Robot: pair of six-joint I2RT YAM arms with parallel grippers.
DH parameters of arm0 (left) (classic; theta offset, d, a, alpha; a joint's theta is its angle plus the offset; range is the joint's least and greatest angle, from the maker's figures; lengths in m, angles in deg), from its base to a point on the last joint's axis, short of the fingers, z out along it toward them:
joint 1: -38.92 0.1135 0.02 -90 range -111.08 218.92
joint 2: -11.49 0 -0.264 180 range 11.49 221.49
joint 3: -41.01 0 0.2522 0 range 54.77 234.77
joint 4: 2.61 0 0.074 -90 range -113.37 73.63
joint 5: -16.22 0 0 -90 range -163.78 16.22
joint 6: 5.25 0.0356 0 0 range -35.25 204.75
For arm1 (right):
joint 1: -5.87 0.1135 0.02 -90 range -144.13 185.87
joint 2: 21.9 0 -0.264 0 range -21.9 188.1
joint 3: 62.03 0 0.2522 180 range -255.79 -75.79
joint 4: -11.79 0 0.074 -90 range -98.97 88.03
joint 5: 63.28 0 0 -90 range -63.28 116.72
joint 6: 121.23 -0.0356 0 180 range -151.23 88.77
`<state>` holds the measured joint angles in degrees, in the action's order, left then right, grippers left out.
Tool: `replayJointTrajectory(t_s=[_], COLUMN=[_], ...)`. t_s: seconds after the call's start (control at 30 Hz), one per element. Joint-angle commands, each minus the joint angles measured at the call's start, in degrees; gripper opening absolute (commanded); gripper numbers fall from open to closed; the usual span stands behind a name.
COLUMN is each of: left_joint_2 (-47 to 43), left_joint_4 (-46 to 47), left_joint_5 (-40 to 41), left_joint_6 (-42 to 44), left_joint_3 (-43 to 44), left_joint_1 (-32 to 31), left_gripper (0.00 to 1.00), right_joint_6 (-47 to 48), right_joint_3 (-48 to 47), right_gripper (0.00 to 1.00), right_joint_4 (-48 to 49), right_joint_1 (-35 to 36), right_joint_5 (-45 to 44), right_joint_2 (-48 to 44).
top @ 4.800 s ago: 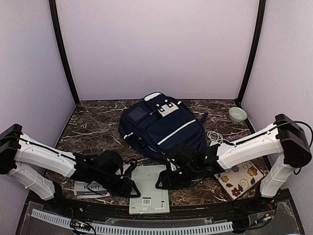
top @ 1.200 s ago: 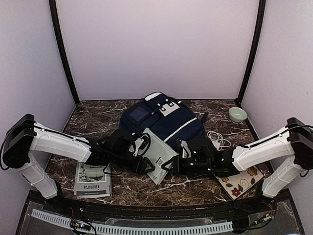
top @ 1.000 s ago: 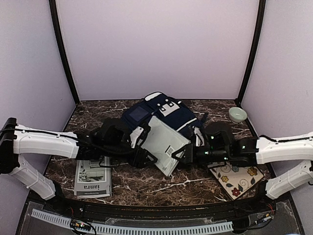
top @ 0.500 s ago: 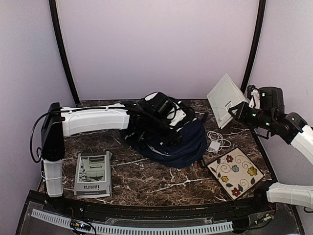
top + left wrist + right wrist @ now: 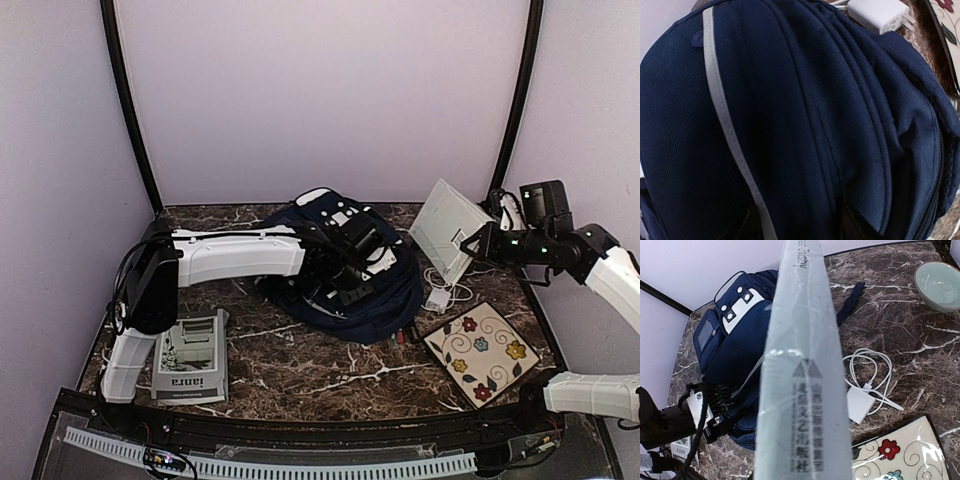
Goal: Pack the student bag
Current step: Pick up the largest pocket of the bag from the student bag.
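The student bag, navy with white stripes and a pale grey buckle patch, lies at the back middle of the table. My left gripper is pressed down on its top. In the left wrist view navy fabric fills the frame, and only the dark finger tips show, either side of a fold. My right gripper is shut on a pale grey-white book and holds it tilted in the air to the right of the bag. The right wrist view shows the book edge-on, hiding the fingers.
A white charger with a coiled cable lies on the marble just right of the bag. A floral tile lies at the front right and a grey booklet at the front left. A pale green bowl sits at the back right.
The right arm lifted the book off the front of the table and has lowered it slightly towards the bag. The left gripper let go of the book and moved onto the bag's top.
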<state>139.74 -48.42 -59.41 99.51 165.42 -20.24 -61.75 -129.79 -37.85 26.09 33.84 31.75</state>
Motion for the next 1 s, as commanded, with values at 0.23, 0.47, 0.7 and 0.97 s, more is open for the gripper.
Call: replayJointTrajectory(t_s=[0.23,0.47,0.7,0.97], left_joint_2=[-3.72,-15.24,-15.53,-12.7], left_joint_4=[-0.83,13.27,18.82,16.44], left_joint_5=[12.05,17.85,21.48,23.06], left_joint_6=[-1.29,2.2,7.68,9.04], left_joint_3=[2.24,-0.55,3.58,8.62], left_joint_1=[2.15,3.5,3.93,5.58], left_gripper=[0.0,0.0,0.0,0.0], right_joint_6=[5.13,5.95,-1.76,-4.23], right_joint_3=[-11.61,-15.76,-7.06,-1.09], right_gripper=[0.0,0.0,0.0,0.0], right_joint_4=[0.77,-8.63,-7.58,-14.49], right_joint_1=[-0.72,-0.98,-0.98,-1.06], right_joint_5=[6.04,18.01,31.01,35.67], right_joint_2=[-0.04,-0.79,-6.39,-10.64])
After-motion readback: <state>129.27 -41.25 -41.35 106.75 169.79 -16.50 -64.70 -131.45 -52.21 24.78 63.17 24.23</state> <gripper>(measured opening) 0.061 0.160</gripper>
